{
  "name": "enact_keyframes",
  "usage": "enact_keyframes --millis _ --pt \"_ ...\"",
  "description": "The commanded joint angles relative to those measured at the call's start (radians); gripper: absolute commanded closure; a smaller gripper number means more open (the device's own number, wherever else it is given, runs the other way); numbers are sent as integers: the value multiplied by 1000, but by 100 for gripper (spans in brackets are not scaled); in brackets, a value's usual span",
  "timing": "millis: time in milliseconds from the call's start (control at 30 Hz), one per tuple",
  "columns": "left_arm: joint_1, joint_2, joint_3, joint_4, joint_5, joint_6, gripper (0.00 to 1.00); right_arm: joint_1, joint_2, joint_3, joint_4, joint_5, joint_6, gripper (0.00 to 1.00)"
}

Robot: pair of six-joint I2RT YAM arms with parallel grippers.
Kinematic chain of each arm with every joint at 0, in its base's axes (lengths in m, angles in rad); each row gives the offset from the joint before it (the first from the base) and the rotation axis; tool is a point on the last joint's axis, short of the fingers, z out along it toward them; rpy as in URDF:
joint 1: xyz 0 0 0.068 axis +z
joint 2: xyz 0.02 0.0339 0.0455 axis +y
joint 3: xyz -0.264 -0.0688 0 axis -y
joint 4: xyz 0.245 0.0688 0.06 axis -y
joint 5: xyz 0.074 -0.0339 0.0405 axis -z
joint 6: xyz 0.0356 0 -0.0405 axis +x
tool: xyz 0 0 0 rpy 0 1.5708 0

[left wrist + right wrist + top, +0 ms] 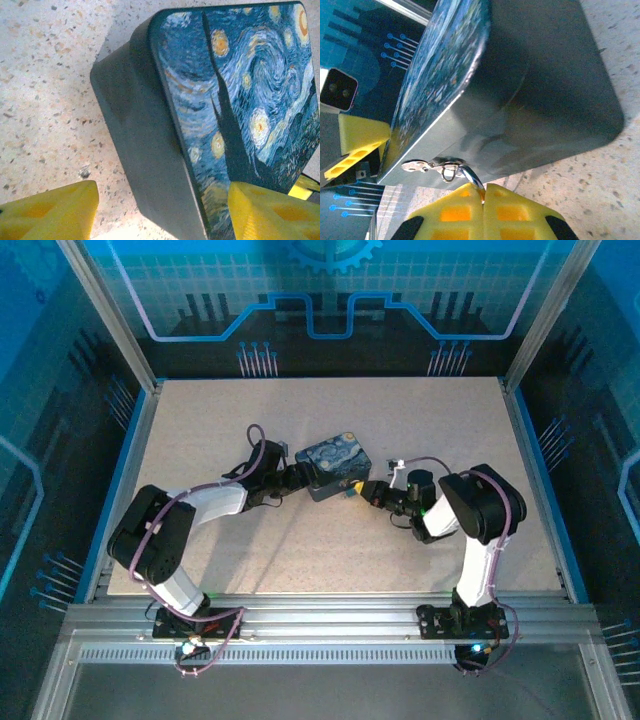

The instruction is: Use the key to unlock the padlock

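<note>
The dark blue starry-print box (335, 465) lies mid-table. On its near side wall, a small metal clasp (427, 165) carries a wire loop. A shiny curved shackle (470, 177) runs from that loop into my right gripper (484, 194). That gripper is shut on the padlock, and its yellow fingers partly hide the lock's body. In the top view the right gripper (360, 490) touches the box's right front corner. My left gripper (160, 215) is open, with its fingers (50, 210) straddling the box's left end (150, 150). The key is hidden.
Speckled tabletop (300, 550) surrounds the box, bounded by a metal frame and blue printed walls (330, 300). A yellow finger of the left gripper (360, 137) shows beyond the box's far end. A pale cable (425, 462) loops over the right arm.
</note>
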Motion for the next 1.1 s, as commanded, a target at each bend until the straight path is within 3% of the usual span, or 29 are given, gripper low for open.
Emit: enact_keyframes --millis 0,167,433,700,900,1067 --pt "-6 -60 -21 -76 -11 -5 27 -19 -50 -22 -12 10 -12 98" --pt "-2 -141 -17 -113 -33 14 21 -32 -163 -49 -124 0 -64 98" --pt "5 -312 -80 -152 -96 50 12 -33 -493 -38 -628 2 -264 96" --pt "36 -544 -175 -251 -232 119 1 -33 -705 -10 -1029 -54 -367 95" --pt "54 -656 -226 -281 -279 124 1 -27 -840 -41 -1217 -27 -380 94" --pt "59 -660 -227 -288 -278 128 1 -27 -853 -84 -1256 -21 -373 94"
